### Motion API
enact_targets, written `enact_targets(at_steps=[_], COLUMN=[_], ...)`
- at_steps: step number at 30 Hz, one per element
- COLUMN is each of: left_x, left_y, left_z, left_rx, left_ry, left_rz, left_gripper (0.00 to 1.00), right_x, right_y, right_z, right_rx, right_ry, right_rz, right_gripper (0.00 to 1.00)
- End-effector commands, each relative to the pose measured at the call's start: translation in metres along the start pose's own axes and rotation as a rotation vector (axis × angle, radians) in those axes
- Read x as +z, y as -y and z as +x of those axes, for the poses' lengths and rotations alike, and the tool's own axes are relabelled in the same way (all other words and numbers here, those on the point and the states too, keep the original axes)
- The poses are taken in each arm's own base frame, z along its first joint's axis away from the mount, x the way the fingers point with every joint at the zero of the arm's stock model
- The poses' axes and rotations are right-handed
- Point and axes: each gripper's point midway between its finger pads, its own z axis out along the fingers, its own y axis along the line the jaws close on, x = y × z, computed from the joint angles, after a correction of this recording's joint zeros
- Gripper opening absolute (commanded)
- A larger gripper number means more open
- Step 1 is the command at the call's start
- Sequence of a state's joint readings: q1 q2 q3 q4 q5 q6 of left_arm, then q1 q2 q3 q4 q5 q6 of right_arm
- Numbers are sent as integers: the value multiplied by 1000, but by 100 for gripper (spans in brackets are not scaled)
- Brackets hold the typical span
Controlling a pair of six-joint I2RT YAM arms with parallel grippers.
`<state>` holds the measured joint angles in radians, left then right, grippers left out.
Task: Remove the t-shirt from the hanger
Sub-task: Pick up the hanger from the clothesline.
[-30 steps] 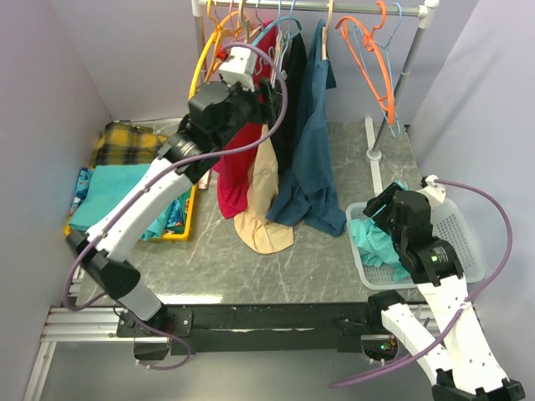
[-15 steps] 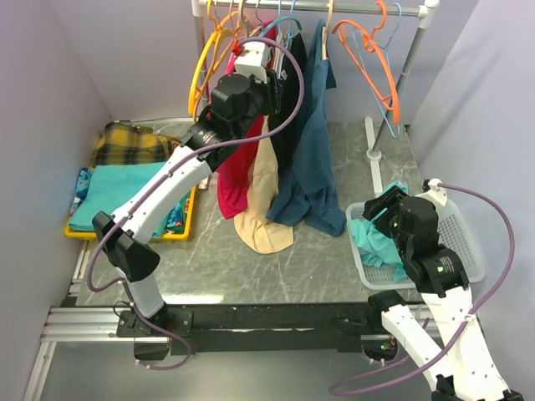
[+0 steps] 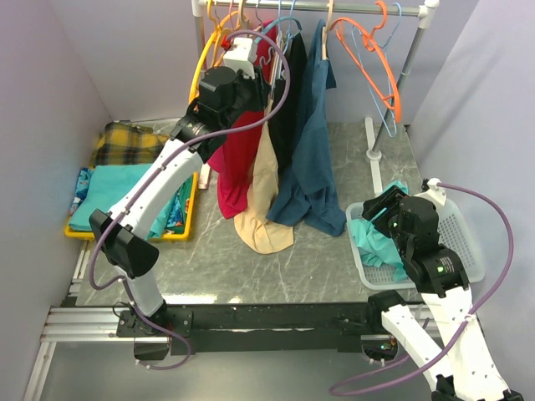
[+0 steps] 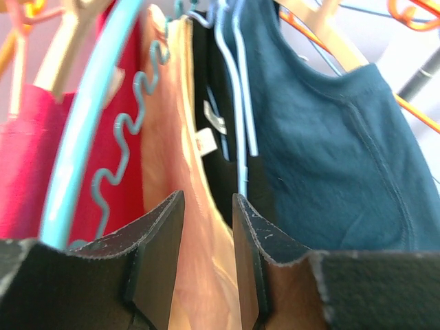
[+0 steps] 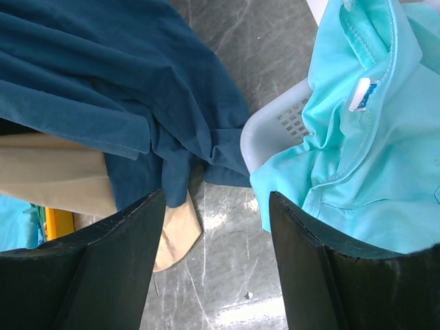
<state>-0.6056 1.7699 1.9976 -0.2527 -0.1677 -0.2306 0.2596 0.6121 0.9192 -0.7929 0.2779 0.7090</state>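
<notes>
Beige t-shirt (image 3: 263, 209) is seen hung from the rail (image 3: 351, 8) at the far edge of the desk (image 3: 318, 267), between a red garment (image 3: 238, 159) and a black garment (image 3: 288, 109); a blue garment (image 3: 313, 150) is hung just to the right. Left tool (image 4: 206, 206) is raised to the rail, its jaws set narrow on either side of the beige fabric near the collar; whether the fabric is pinched cannot be told. Right tool (image 5: 216, 199) is held with jaws wide apart and nothing between them, above the rim of the white basket (image 3: 464, 242) at the near right corner; turquoise cloth (image 3: 368, 234) is draped over that rim. Yellow tray (image 3: 180, 234) with folded cloths is placed at the left edge.
</notes>
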Motion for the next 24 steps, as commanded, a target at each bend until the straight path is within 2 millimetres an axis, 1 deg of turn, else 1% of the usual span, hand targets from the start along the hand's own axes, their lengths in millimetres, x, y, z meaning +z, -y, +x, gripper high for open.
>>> enact_targets(at_steps=[1, 5, 8, 17, 19, 20, 23, 24], left_x=[-6, -9, -6, 8, 11, 13, 16, 17], left_y=[17, 18, 17, 8, 4, 2, -3, -4], left_z=[-18, -20, -18, 8, 12, 18, 22, 22], left_rx=[-14, -33, -34, -15, -3, 1, 11, 11], left_ry=[39, 47, 36, -24, -35, -46, -53, -53], left_rz=[95, 113, 106, 60, 42, 30, 5, 2], left_gripper=[40, 40, 40, 38, 35, 22, 10, 9], right_x=[-3, -2, -3, -6, -8, -8, -8, -7], right_y=[-10, -9, -9, -11, -11, -10, -10, -9], right_z=[-9, -8, -9, -13, -13, -12, -10, -9], right_rx=[9, 8, 9, -1, 2, 4, 5, 7], right_ry=[33, 31, 31, 33, 35, 34, 28, 27], right_rz=[-44, -40, -38, -41, -43, -43, -46, -45], right_gripper=[69, 69, 68, 68, 68, 68, 68, 68])
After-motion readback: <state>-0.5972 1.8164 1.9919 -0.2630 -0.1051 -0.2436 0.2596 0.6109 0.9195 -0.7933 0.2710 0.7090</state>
